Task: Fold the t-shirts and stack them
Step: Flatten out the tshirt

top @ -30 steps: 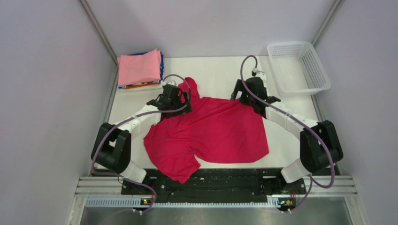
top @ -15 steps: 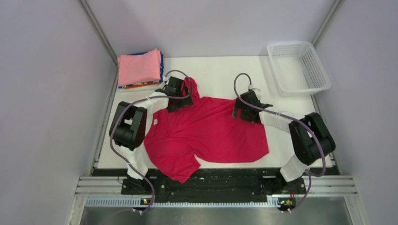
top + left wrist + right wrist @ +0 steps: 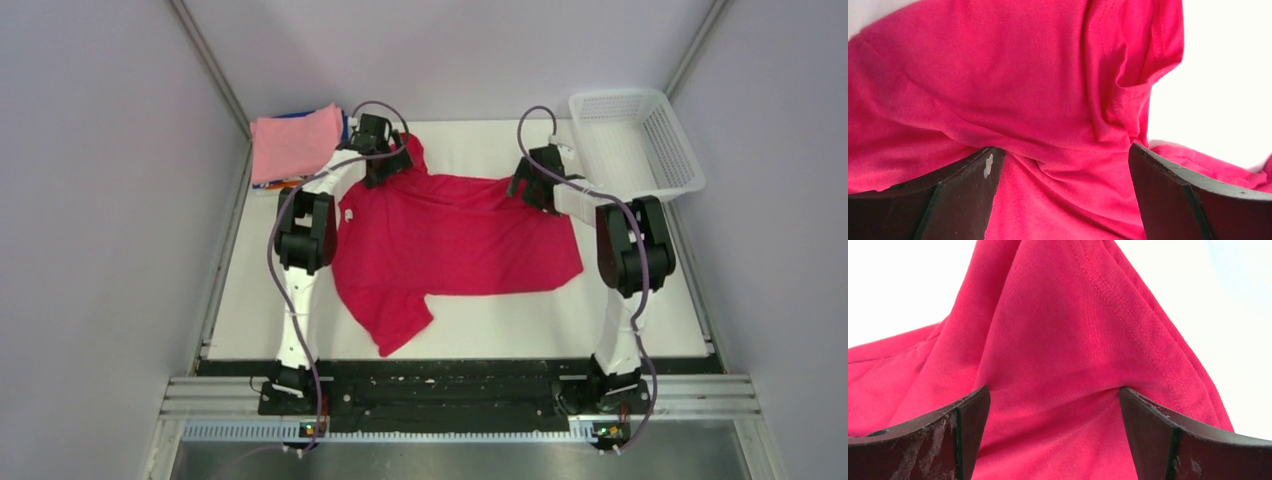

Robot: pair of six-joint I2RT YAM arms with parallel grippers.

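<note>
The crimson-red t-shirt [image 3: 455, 235] lies spread on the white table, one sleeve [image 3: 395, 320] pointing to the near edge. My left gripper [image 3: 385, 170] is at its far-left corner, by the bunched sleeve. My right gripper [image 3: 525, 185] is at its far-right corner. In the left wrist view the jaws [image 3: 1060, 165] stand wide apart with wrinkled red cloth [image 3: 1023, 75] between them. In the right wrist view the jaws [image 3: 1053, 405] are also apart, and the cloth [image 3: 1063, 330] rises in a peak between them. A light pink folded t-shirt [image 3: 295, 143] tops the stack at the far left.
A white mesh basket [image 3: 635, 140] stands at the far right corner. Blue and orange edges [image 3: 300, 183] show under the pink shirt. Grey walls close in both sides. Both arms stretch out to the far end of the table [image 3: 470, 135].
Both arms reached farther from the base and the red shirt slid with them, off the near edge and toward the back of the table. It now lies flatter.
</note>
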